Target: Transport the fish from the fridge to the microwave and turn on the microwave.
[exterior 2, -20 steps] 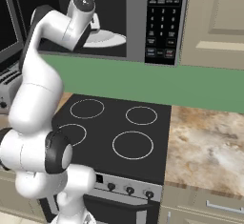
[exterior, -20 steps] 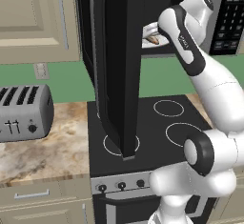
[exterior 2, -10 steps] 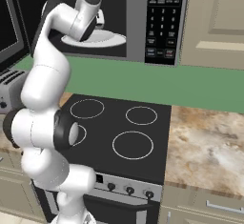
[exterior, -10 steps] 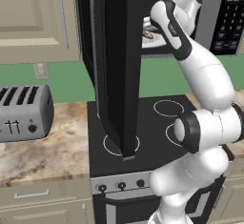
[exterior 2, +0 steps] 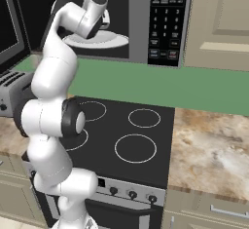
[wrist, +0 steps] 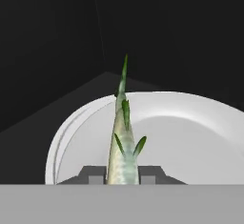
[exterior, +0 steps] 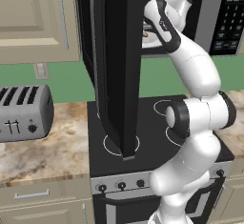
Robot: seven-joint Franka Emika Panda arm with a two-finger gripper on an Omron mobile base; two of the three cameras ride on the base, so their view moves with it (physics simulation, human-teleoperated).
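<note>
The tool (wrist: 122,180) is closed on the fish (wrist: 123,142), its two finger tips pinching the body at the 6 o'clock edge of the hand view, tail pointing toward 12 o'clock. The fish hangs over the white plate (wrist: 190,137) inside the open microwave (exterior 2: 165,23); contact with the plate cannot be confirmed. Judged light, slim, probably slippery: grip across the thick mid-body, not the thin tail.

A home kitchen: a black stove (exterior 2: 131,135) with four ring burners and front knobs sits between speckled stone counters (exterior 2: 209,145), a silver toaster (exterior: 21,111) beside it, beige panelled cabinets (exterior: 33,18) and a green wall behind, and an open microwave (exterior 2: 168,21) mounted above.
</note>
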